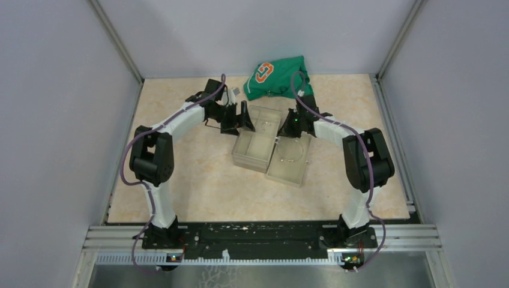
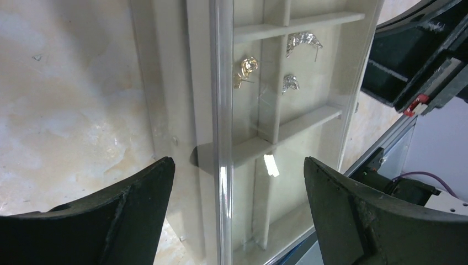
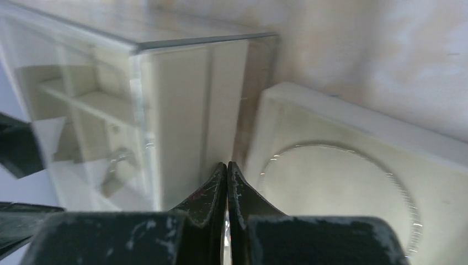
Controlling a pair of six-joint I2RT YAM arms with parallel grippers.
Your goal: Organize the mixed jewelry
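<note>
The clear compartmented box (image 1: pixel 249 161) lies with its top on, a pulled-out drawer beside it on the right. The large fine wire hoop (image 1: pixel 290 151) lies in the drawer; it also shows in the right wrist view (image 3: pixel 405 190). In the left wrist view two small silvery pieces (image 2: pixel 302 41) (image 2: pixel 290 83) and a gold-toned piece (image 2: pixel 245 69) lie in the compartments. My left gripper (image 2: pixel 237 165) is open and empty, its jaws on either side of the box's clear wall (image 2: pixel 221 105). My right gripper (image 3: pixel 227 165) is shut, its tips at the seam between box (image 3: pixel 182 110) and drawer.
The green cloth with the orange logo (image 1: pixel 277 77) lies at the back, just behind the box. My right arm (image 2: pixel 419 49) shows at the upper right of the left wrist view. Grey walls enclose the table on three sides.
</note>
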